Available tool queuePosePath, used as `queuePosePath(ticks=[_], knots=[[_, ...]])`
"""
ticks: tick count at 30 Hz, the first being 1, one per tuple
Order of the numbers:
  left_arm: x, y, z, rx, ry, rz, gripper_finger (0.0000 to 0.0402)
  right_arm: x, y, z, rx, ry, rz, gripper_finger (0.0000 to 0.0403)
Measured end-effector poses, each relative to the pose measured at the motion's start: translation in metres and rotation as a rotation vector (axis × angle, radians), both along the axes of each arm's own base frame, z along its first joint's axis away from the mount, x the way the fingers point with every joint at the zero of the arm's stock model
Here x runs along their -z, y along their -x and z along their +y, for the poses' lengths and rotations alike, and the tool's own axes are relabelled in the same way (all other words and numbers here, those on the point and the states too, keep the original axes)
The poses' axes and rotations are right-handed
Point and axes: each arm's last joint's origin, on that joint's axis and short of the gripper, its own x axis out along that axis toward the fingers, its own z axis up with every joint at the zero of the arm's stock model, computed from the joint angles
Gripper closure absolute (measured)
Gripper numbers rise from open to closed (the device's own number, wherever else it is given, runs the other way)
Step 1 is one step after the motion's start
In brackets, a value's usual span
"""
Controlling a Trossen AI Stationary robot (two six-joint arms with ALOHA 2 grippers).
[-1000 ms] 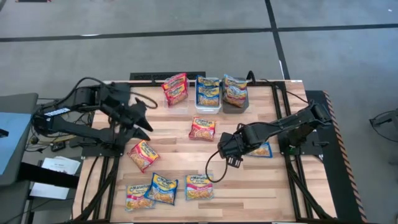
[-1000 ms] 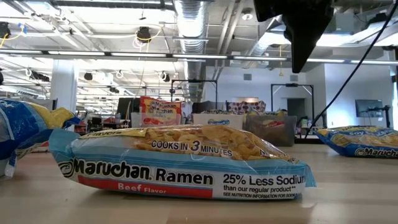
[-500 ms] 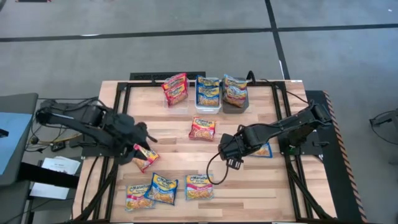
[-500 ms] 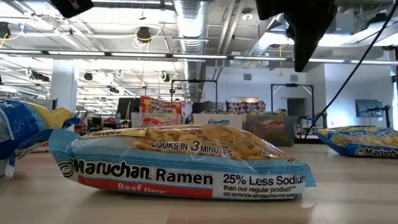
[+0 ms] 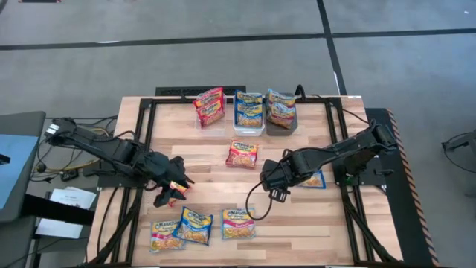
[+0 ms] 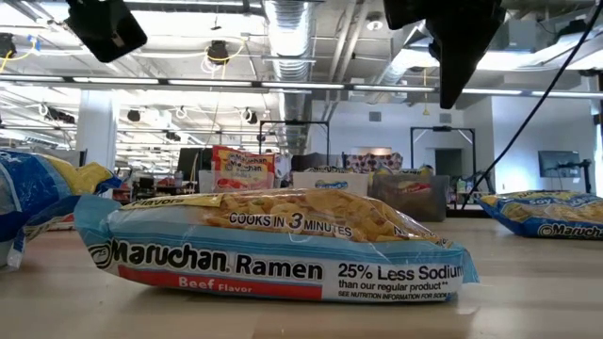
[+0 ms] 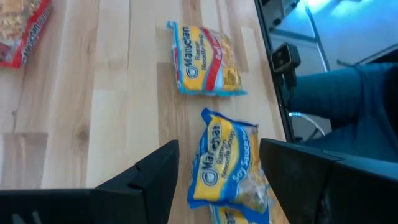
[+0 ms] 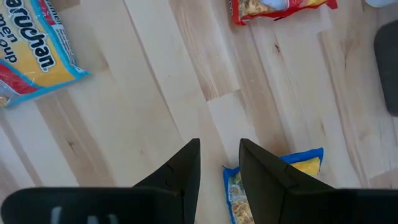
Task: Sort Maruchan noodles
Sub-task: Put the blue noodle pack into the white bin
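Loose Maruchan noodles lie flat on the wooden table: a pink-red packet (image 5: 177, 188) at the left, a red one (image 5: 242, 154) mid-table, a blue one (image 5: 317, 179) at the right. Three more lie in a near row (image 5: 194, 225). My left gripper (image 5: 172, 190) hangs open above the pink-red packet, hiding most of it. In its wrist view a blue packet (image 7: 227, 168) shows on the table beyond its fingers (image 7: 163, 168). My right gripper (image 5: 274, 186) hovers open over bare wood beside the right-hand blue packet (image 8: 305, 163), with nothing between its fingers.
At the far edge stand three small bins with packets in them: a clear one (image 5: 210, 106), a white one (image 5: 249, 112) and a dark grey one (image 5: 281, 110). In the low view a beef packet (image 6: 273, 245) fills the foreground. Bare wood lies between the two grippers.
My left gripper has swung from the table's far left toward the near edge and come down, staying open. It now hangs over the pink-red packet, which has not moved.
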Motion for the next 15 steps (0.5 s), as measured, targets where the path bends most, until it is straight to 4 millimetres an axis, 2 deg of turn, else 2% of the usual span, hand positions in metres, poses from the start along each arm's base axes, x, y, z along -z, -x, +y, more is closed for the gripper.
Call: queuePosePath(ticks=[7,15], knots=[[0.025,-0.005,-0.006,-0.02,0.034,0.026,0.0191,0.0,0.0,0.0,-0.002,0.0,-0.001,0.0269],[0.05,-0.019,-0.016,-0.012,0.004,0.101,0.0191,0.0,-0.001,0.0,-0.003,-0.003,-0.01,0.0269]])
